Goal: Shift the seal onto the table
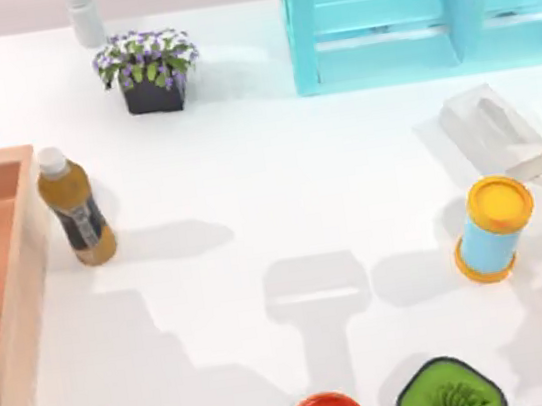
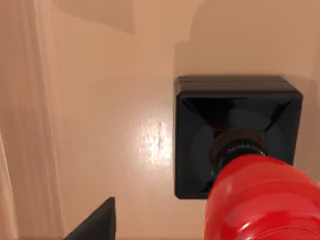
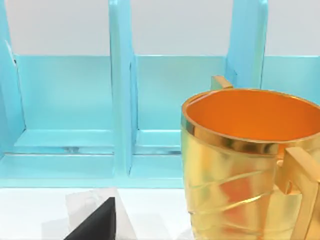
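Seal (image 2: pixel 235 150) upright on wooden tray (image 2: pixel 100 125) floor, seen from above in left wrist view, untouched. Jaw state: can't tell, either arm.

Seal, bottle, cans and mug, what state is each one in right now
seal: upright on the wooden tray, not yet on the table
left gripper finger: beside the seal, not touching
tea bottle: capped, upright
yellow-lidded can: lidded, upright
gold mug: upright, empty
tissue box: lying flat
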Robot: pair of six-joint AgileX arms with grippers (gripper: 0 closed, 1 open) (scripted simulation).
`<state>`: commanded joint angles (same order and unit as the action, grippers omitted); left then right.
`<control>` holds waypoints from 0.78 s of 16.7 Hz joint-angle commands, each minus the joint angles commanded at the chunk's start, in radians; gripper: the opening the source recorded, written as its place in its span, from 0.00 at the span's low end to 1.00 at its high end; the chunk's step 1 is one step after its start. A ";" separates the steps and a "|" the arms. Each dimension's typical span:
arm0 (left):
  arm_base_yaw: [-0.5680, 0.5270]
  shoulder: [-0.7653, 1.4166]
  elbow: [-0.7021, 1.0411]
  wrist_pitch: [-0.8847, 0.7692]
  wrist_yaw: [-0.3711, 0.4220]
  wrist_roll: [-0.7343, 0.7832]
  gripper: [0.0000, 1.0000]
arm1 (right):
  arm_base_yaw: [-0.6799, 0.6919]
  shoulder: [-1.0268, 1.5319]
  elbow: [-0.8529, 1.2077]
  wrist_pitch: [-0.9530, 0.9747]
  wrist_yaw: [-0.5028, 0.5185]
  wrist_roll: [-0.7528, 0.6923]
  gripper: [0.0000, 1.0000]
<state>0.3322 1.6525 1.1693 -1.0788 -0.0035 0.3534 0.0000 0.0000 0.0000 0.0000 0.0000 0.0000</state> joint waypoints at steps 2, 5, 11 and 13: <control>0.002 0.021 -0.074 0.098 0.000 0.002 1.00 | 0.000 0.000 0.000 0.000 0.000 0.000 1.00; 0.005 0.041 -0.135 0.167 0.000 0.005 1.00 | 0.000 0.000 0.000 0.000 0.000 0.000 1.00; 0.005 0.042 -0.137 0.169 0.000 0.005 0.85 | 0.000 0.000 0.000 0.000 0.000 0.000 1.00; 0.005 0.042 -0.137 0.169 0.000 0.005 0.70 | 0.000 0.000 0.000 0.000 0.000 0.000 1.00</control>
<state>0.3370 1.6941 1.0328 -0.9093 -0.0035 0.3587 0.0000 0.0000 0.0000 0.0000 0.0000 0.0000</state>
